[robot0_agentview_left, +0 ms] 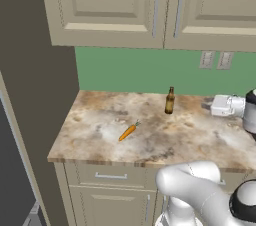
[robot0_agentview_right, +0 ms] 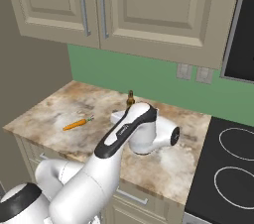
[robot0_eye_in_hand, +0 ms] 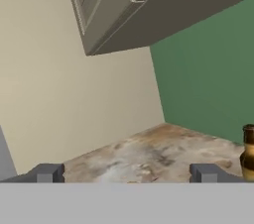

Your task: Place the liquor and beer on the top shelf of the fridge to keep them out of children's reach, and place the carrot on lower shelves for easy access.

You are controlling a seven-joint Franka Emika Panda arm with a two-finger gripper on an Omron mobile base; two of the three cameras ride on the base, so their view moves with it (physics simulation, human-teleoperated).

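- Gripper: jaws wide apart, holding nothing.
- Beer stands upright at the hand view's right edge, beyond the right fingertip; you'd need to swing that way.

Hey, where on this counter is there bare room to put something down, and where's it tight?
The counter is bare along its left part, between the side wall and the carrot, and along the front edge below the carrot. Another open patch lies between the carrot and the beer. It is crowded at the right, where the open gripper and arm hang beside the beer.
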